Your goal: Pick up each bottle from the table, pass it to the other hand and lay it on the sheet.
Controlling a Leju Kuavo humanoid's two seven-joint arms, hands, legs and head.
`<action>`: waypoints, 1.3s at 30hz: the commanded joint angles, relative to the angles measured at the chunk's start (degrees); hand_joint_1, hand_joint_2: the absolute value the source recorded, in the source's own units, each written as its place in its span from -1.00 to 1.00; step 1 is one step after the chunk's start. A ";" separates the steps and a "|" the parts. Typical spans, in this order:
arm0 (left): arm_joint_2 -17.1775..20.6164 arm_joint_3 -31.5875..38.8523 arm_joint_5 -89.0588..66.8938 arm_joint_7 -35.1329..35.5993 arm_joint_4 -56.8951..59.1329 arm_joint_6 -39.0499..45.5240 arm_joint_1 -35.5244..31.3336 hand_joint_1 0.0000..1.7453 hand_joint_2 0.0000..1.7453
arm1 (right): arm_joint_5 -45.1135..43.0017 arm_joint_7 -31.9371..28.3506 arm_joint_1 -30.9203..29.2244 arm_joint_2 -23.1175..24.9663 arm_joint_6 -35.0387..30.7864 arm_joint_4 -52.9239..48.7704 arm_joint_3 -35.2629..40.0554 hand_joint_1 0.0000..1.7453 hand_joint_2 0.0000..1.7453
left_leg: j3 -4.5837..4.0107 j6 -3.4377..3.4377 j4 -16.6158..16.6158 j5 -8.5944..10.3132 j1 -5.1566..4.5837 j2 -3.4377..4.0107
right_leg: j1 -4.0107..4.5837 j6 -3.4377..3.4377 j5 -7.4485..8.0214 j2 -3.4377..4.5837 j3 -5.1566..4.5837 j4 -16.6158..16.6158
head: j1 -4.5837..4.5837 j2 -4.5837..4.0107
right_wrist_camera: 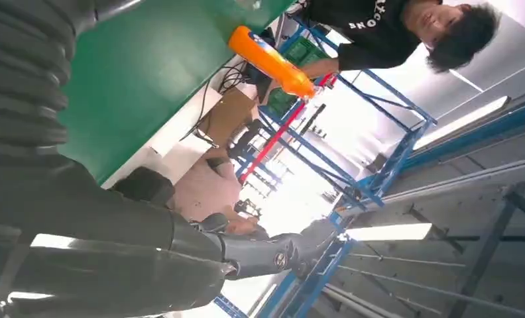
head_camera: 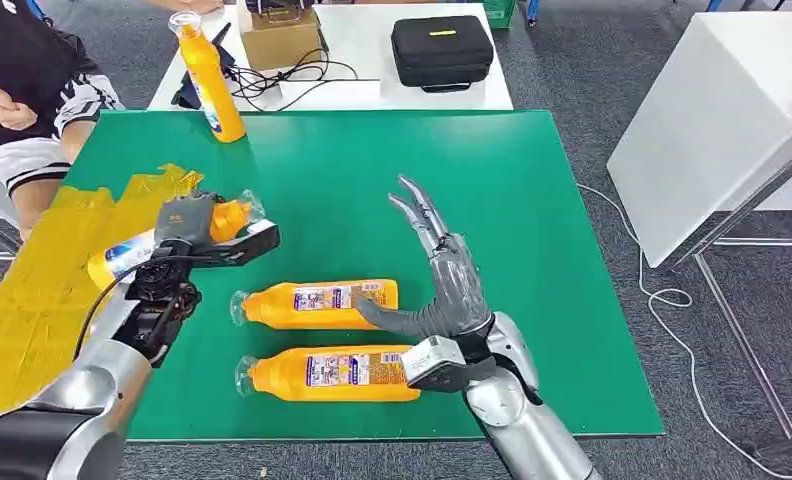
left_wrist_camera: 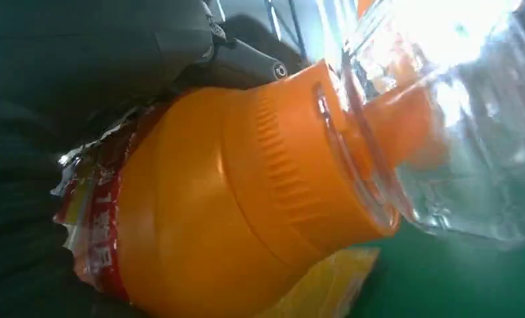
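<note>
— Sheeting first: what is lying at nine o'clock on the green table [head_camera: 532, 200]?

— The crinkled yellow plastic sheet [head_camera: 42, 290] is covering that side, and the silver left hand [head_camera: 184, 222] is hovering just over its inner edge. It is grasping an orange plastic bottle with a clear cap [head_camera: 230, 216], fingers wrapped round the body, cap pointing toward three o'clock and the labelled base toward nine o'clock, over the sheet. The left wrist view is showing the ribbed orange shoulder and clear cap close up, with a dark finger [left_wrist_camera: 243, 56] lying against the bottle.

— Is the bottle touching the sheet?

— I cannot tell; the hand is hiding the underside.

— And moving toward the centre?

— Two more orange bottles are lying on their sides on the bare green surface, caps toward nine o'clock: the farther lying bottle [head_camera: 317, 303] and, just beside it toward six o'clock, the nearer lying bottle [head_camera: 327, 373]. They are parallel and slightly apart.

— The right hand?

— The silver right hand [head_camera: 442, 275] is released, fingers spread and pointing toward twelve o'clock, holding nothing. Its thumb is reaching over the base end of the farther lying bottle; contact is unclear.

— Anything at twelve o'clock?

— A fourth orange bottle standing upright [head_camera: 210, 78] is at the table's far edge, toward eleven o'clock. Beyond it a white table [head_camera: 372, 60] is carrying a cardboard box [head_camera: 280, 38], black cables [head_camera: 287, 78] and a black zipped case [head_camera: 442, 50]. A seated person [head_camera: 27, 90] is at ten o'clock.
</note>
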 commanded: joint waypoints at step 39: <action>-8.26 25.46 56.74 -30.15 -11.93 -5.72 4.51 -1.00 -1.00 | 9.68 6.30 -1.15 -1.86 -4.32 8.50 2.51 -1.00 1.00 | 0.52 -0.05 -0.10 -0.18 0.04 -0.07 | 0.05 0.05 -0.19 -0.17 0.60 -0.16 | 0.00 0.00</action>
